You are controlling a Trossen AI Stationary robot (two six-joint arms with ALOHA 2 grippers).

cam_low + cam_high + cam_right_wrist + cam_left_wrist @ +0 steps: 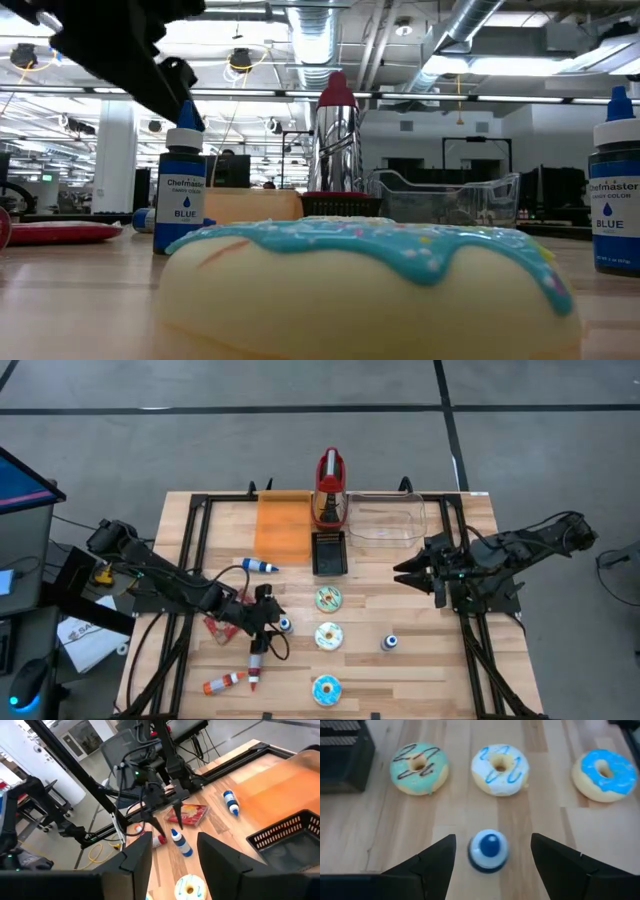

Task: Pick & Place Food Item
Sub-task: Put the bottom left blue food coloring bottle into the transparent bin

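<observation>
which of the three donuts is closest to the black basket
The mint-green frosted donut with dark drizzle, top of the column in the high view, just below the black wire basket. The white-iced donut and blue-iced donut lie farther down.

Wooden table (pixel 420 660): packet (pixel 218 624), donuts (pixel 328 634), bottles (pixel 390 643)

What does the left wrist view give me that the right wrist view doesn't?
Only the left wrist view shows all three donuts, green, white and blue, beyond the open left gripper.

Only the right wrist view shows the red snack packet lying on the table near that gripper, plus the orange mat.

Both show the upright blue-capped bottle between the left fingers.
</observation>
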